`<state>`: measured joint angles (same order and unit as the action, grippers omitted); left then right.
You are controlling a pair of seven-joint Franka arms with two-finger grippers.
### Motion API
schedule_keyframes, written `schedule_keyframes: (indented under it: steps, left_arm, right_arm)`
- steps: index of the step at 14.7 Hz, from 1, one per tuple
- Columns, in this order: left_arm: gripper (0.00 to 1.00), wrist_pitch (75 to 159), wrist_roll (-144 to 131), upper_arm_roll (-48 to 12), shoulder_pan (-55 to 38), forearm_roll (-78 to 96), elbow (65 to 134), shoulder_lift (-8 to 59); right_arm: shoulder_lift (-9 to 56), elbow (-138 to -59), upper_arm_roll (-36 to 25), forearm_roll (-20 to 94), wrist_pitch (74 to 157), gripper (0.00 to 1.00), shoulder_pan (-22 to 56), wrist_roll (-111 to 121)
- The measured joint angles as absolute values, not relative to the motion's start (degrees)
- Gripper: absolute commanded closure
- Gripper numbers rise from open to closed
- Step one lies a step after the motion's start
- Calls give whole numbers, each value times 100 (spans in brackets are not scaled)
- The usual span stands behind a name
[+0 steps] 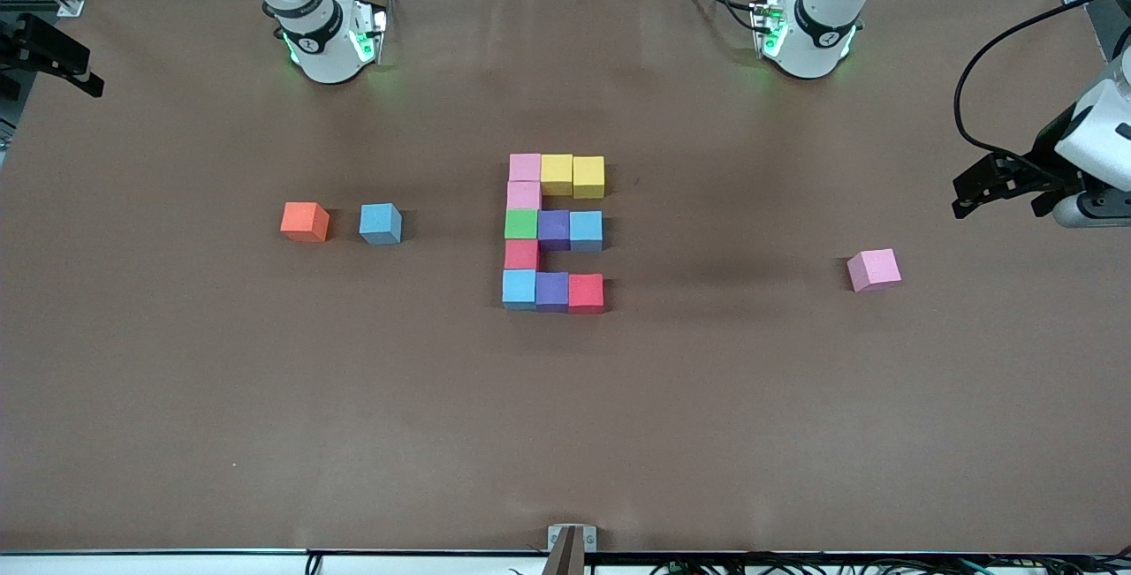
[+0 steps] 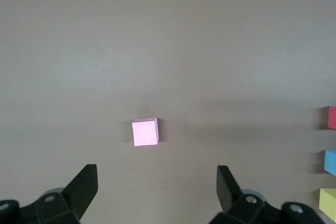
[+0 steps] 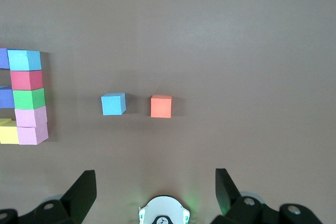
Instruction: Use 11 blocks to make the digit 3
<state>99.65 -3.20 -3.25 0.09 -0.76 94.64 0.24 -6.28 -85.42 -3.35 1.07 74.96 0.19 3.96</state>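
Note:
The blocks form the digit 3 (image 1: 554,229) mid-table, all touching: a column of pink (image 1: 525,167), pink, green (image 1: 521,223), red and light blue (image 1: 519,288) cubes. Three short bars run from it toward the left arm's end: two yellow (image 1: 573,175), purple with light blue (image 1: 586,230), and purple with red (image 1: 586,292). My left gripper (image 1: 967,191) (image 2: 157,174) hangs open and empty over the left arm's end of the table. My right gripper (image 3: 155,174) is open and empty high above its own base (image 3: 164,211); the front view shows only part of it.
A loose pink cube (image 1: 874,269) (image 2: 145,131) lies toward the left arm's end. An orange cube (image 1: 305,221) (image 3: 161,106) and a blue cube (image 1: 380,223) (image 3: 113,104) sit side by side toward the right arm's end. My right gripper (image 1: 53,54) juts in there.

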Motion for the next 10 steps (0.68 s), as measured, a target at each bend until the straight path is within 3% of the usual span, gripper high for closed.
schedule_keyframes:
  steps: [10]
  left_arm:
    - [0, 9892, -320, -90, -188, -73, 9339, 12]
  right_arm:
    - [-628, -8542, -334, 69, 7498, 0, 19, 395]
